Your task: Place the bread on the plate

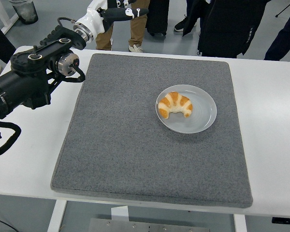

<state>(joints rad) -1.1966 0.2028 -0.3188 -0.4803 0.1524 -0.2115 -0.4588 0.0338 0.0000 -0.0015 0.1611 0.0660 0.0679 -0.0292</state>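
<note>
We see the bread (174, 105), a golden croissant with pale stripes, lying on the plate (204, 117), its curved back toward the far side and its two tips pointing toward the near edge; it sits in the left half of the plate, with bare grey dish showing to its right. The plate rests on the right part of a grey mat (135, 145) that covers most of the white worktop (275, 145). Nothing touches the bread. The robot's left arm (34, 77) comes in from the left edge, black along its length and white near the wrist, and reaches up and away over the far left corner of the mat. Its left hand (120, 11) is high at the top of the view, beyond the worktop's far edge and well apart from the plate, with dark fingers stretched out to the right and holding nothing. We find no right arm in the view. Behind the worktop we make out the legs and shoes of several people (121, 24) standing on a grey floor, one in tan trousers and others in dark clothing, and a dark bin (24, 10) at the top left corner.
</note>
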